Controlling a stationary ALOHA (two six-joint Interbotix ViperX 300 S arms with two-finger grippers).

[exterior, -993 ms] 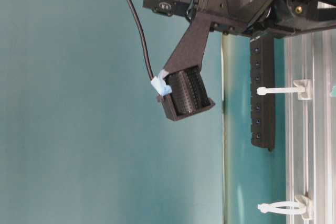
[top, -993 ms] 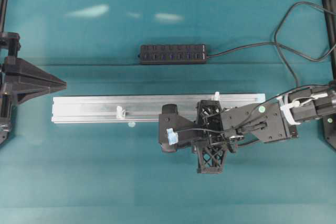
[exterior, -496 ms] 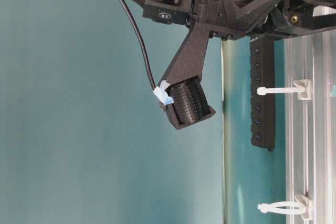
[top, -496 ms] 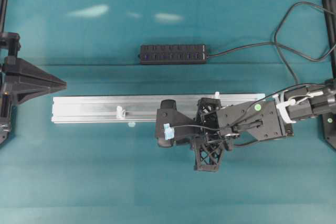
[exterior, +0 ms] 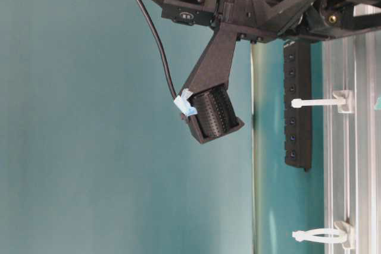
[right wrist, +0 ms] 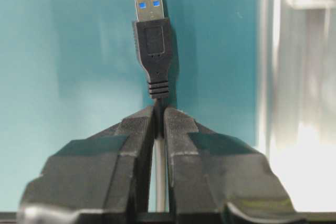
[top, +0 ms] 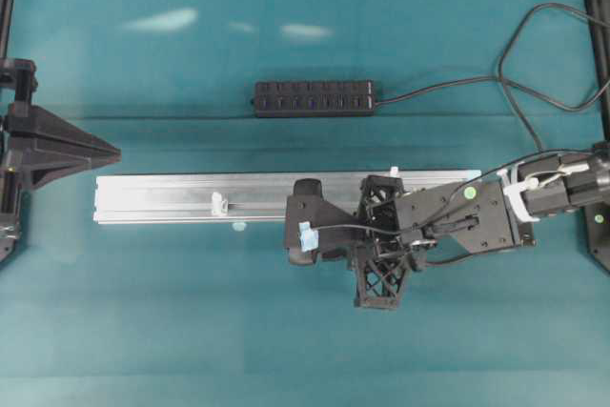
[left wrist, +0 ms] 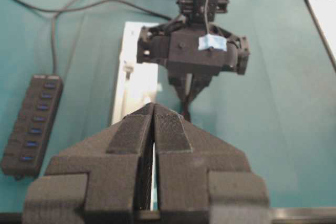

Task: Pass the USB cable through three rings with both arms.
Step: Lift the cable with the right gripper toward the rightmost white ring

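My right gripper (right wrist: 160, 109) is shut on the USB cable just behind its plug (right wrist: 151, 40). The plug points straight out beyond the fingertips, over the teal table beside the rail. From above, the right gripper (top: 291, 231) reaches across the middle, over the near edge of the silver rail (top: 162, 197). The cable (top: 519, 92) loops at the back right. One white ring (top: 217, 203) stands on the rail left of the gripper, and another ring (top: 394, 173) is at the rail's far edge by the arm. My left gripper (left wrist: 154, 109) is shut and empty, at the far left (top: 100, 152).
A black multi-port hub (top: 315, 98) lies behind the rail, with the cable leaving its right end. From table level two rings (exterior: 315, 103) (exterior: 318, 236) stick out from the rail. Black frame posts stand at both table sides.
My right gripper has edged slightly toward the rail and to the left, still holding the cable. The left arm has not moved.
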